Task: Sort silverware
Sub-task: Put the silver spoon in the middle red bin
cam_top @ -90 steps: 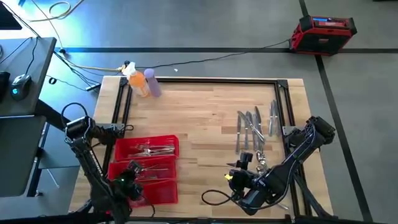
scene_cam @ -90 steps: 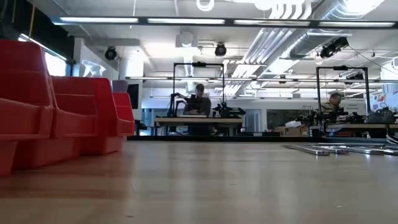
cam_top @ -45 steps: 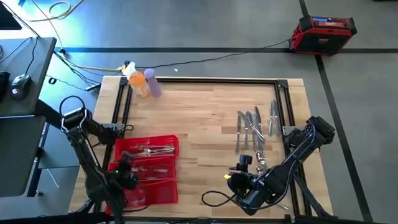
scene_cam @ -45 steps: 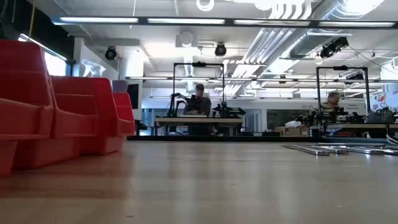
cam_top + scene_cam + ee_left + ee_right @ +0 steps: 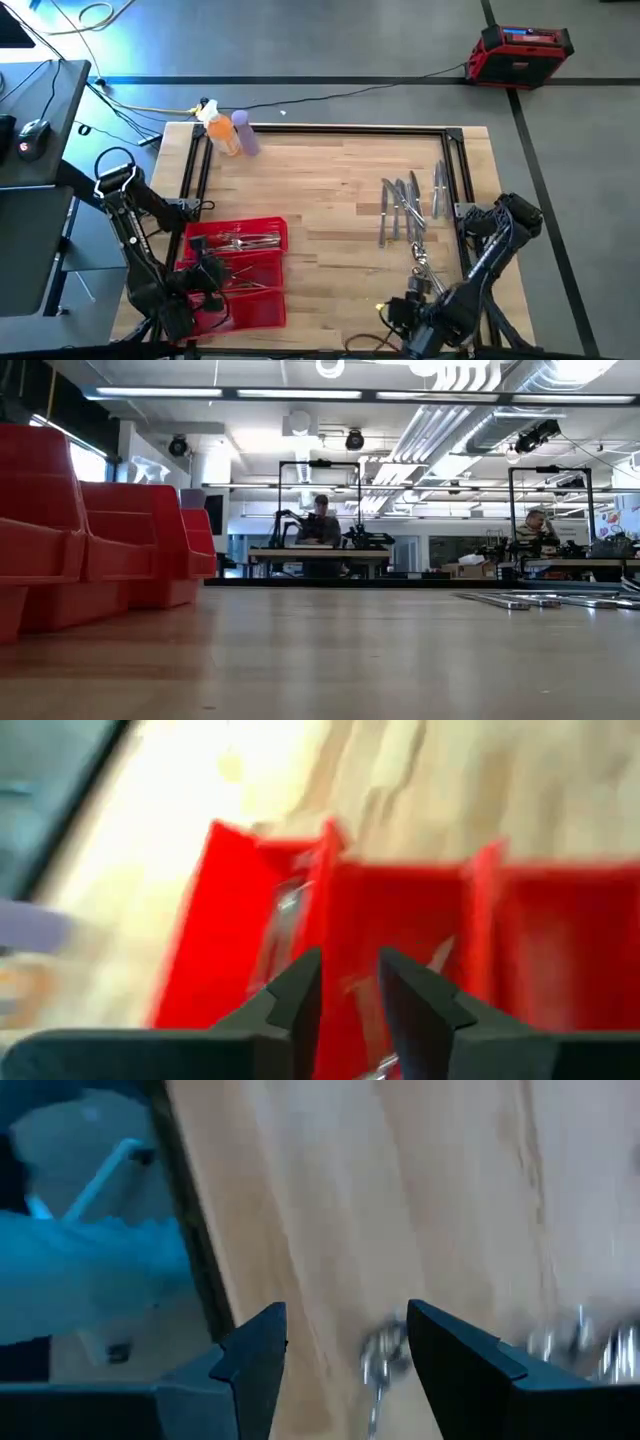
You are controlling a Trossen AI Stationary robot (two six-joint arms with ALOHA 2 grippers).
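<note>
Spanning most of the high view, the wooden counter (image 5: 320, 190) carries a red tray (image 5: 262, 308) at its near left, with a few pieces lying crosswise in its compartments. The loose silverware (image 5: 405, 205) rests toward the right side, long axes running roughly near-to-far, side by side. The left gripper (image 5: 348, 988) hovers over the tray's dividers, jaws slightly parted and empty. The right gripper (image 5: 345, 1345) sits at the near right edge, jaws wide apart, empty, with blurred metal pieces just beyond.
</note>
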